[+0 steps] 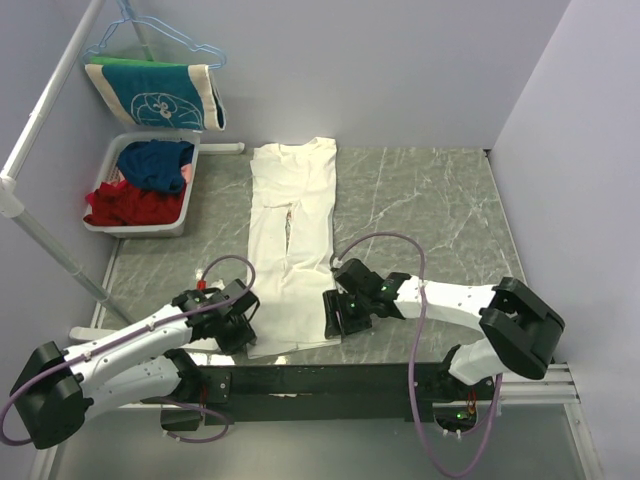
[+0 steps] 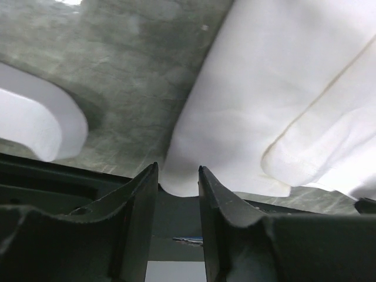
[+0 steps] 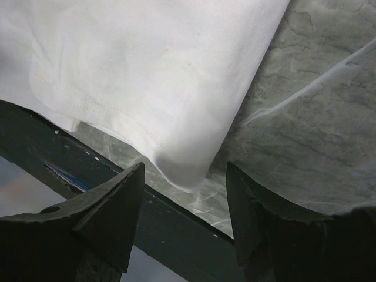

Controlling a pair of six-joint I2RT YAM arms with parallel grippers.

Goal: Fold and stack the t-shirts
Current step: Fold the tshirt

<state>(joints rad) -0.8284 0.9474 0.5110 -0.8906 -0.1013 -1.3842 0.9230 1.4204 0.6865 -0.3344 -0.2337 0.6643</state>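
Cream-white t-shirt (image 1: pixel 292 230): you have it lying as a long folded strip down the middle of the grey marbled table (image 1: pixel 430 210), plain side up, hem at the near edge. Writing: none you can read. The teal cloth (image 1: pixel 150 95) under the blue hanger (image 1: pixel 150 30) carries only a cartoon face.

Left gripper (image 2: pixel 177 170): jaws narrowly apart, one hem corner at their tips, not pinched.

Right gripper (image 3: pixel 185 170): jaws wide apart, the other corner between their tips.

Only the top view gives you the basket (image 1: pixel 135 230) of blue and red clothes. Only the right wrist view shows the hem stitching.
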